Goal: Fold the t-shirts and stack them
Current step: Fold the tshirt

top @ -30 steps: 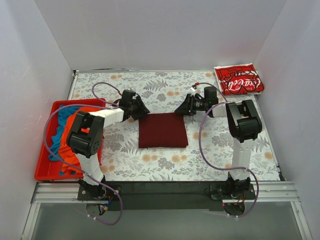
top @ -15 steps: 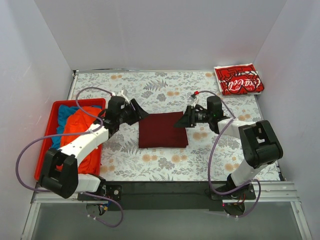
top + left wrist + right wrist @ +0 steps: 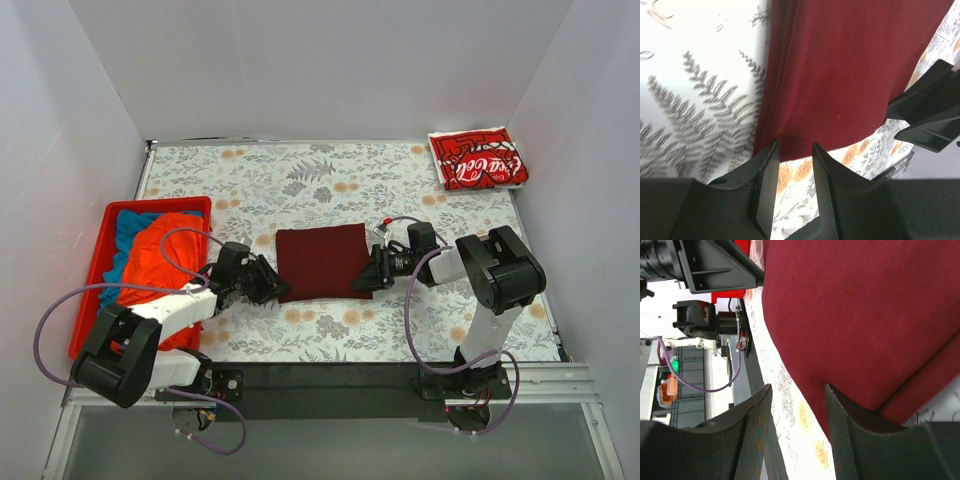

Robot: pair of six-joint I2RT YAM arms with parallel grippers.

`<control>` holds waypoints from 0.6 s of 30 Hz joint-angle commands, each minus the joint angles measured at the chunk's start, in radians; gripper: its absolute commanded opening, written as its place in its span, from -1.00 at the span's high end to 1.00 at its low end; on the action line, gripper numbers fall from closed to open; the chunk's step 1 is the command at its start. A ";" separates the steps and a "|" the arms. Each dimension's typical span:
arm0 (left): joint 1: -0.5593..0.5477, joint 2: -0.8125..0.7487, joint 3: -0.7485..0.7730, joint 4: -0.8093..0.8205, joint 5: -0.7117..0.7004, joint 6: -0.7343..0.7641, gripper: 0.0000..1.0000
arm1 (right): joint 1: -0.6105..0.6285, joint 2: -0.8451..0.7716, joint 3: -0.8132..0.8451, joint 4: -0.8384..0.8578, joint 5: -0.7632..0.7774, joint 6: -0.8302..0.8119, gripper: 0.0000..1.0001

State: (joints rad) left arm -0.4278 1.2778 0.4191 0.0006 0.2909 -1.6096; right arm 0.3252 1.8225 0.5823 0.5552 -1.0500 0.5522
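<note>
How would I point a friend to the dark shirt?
On the flower-patterned table, look at the middle. The maroon t-shirt lies there folded into a flat square. It is plain and dark, unlike the printed red shirt in the far right corner or the orange shirt in the red bin.

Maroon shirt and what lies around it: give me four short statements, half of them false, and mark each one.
1. The maroon shirt lies folded on the table, with the left gripper and the right gripper at its near corners. True.
2. The Coca-Cola shirt lies on top of the maroon shirt. False: it lies folded apart from it, at the table's far right corner.
3. The orange shirt lies in the red bin. True.
4. The left gripper holds the maroon shirt up off the table. False: the shirt lies flat, and the jaws stand open at its corner.
</note>
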 commanded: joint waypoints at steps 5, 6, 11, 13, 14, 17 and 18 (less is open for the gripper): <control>-0.003 -0.228 0.035 -0.233 -0.136 0.034 0.18 | 0.012 -0.194 -0.018 0.014 0.015 0.049 -0.08; -0.003 -0.253 0.065 -0.260 -0.171 0.042 0.12 | 0.024 -0.216 0.000 0.015 0.027 0.063 -0.09; -0.003 -0.403 0.191 -0.421 -0.309 0.147 -0.27 | 0.211 -0.273 0.094 0.029 0.129 0.161 -0.16; -0.005 -0.440 0.230 -0.461 -0.392 0.195 -0.36 | 0.268 -0.258 0.138 0.082 0.200 0.195 -0.20; -0.005 -0.475 0.254 -0.467 -0.422 0.221 -0.39 | 0.309 -0.224 0.151 0.109 0.215 0.240 -0.20; -0.003 -0.550 0.261 -0.470 -0.524 0.313 -0.46 | 0.359 -0.125 0.204 0.192 0.261 0.291 -0.21; -0.003 -0.566 0.259 -0.468 -0.544 0.344 -0.47 | 0.367 -0.094 0.212 0.221 0.272 0.333 -0.21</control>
State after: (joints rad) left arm -0.4286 0.7681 0.6601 -0.3996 -0.0967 -1.3964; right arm 0.6689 1.6432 0.7517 0.6636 -0.8642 0.7738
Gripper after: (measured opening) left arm 0.728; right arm 0.603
